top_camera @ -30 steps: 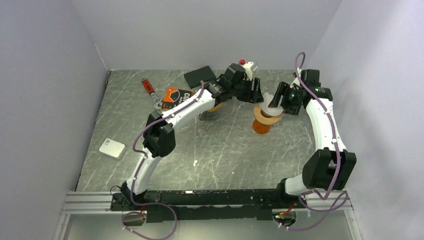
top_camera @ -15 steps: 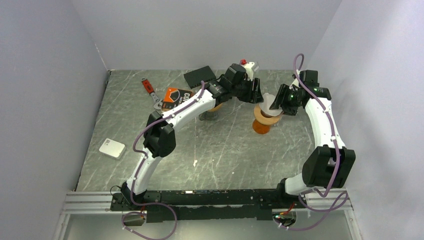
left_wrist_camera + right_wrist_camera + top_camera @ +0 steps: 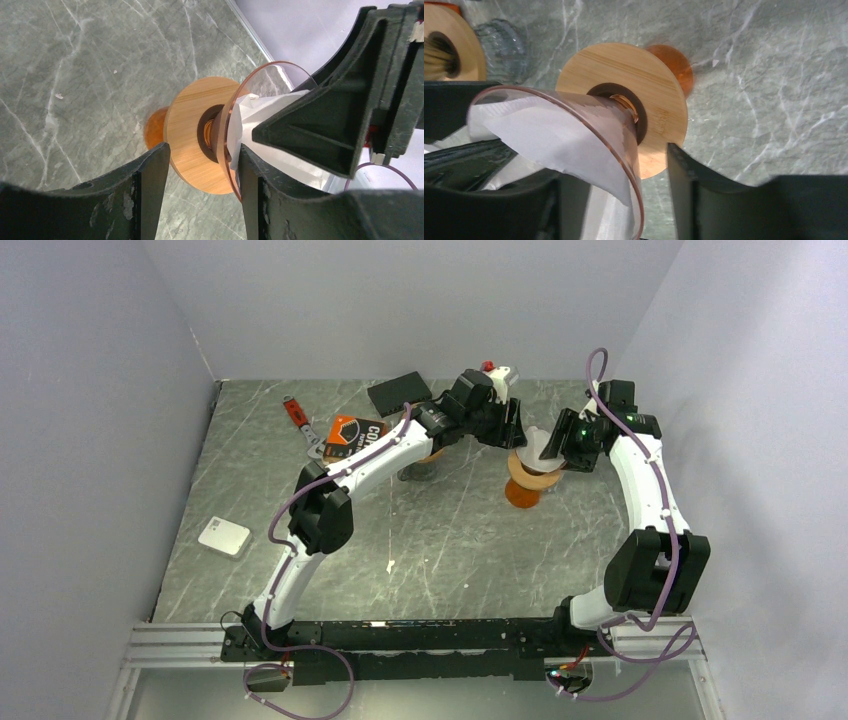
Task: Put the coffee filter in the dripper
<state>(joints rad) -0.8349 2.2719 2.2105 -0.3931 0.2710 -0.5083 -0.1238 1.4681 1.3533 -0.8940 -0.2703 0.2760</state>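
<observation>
The dripper [image 3: 524, 480] is a clear amber cone on a wooden collar [image 3: 187, 120] over an orange base, standing at the back right of the table. The white coffee filter [image 3: 260, 112] sits crumpled inside the cone [image 3: 549, 135], one flap hanging over the rim. My left gripper [image 3: 201, 150] is open and straddles the cone's rim from the left, with a gap to the collar. Open as well, my right gripper [image 3: 611, 165] straddles the rim from the right, one finger inside against the paper. Both grippers, left [image 3: 513, 428] and right [image 3: 556, 448], meet over the cone.
A second wooden-collared dripper on a ribbed glass [image 3: 504, 50] stands just left of the left arm's wrist [image 3: 420, 468]. Further back left lie a coffee bag [image 3: 350, 432], a black box [image 3: 398, 393] and a red-handled tool [image 3: 295, 412]. A white square pad [image 3: 224, 536] lies at the left.
My right gripper has edged a little down and sideways, closer onto the cone's rim. The left arm has hardly moved.
</observation>
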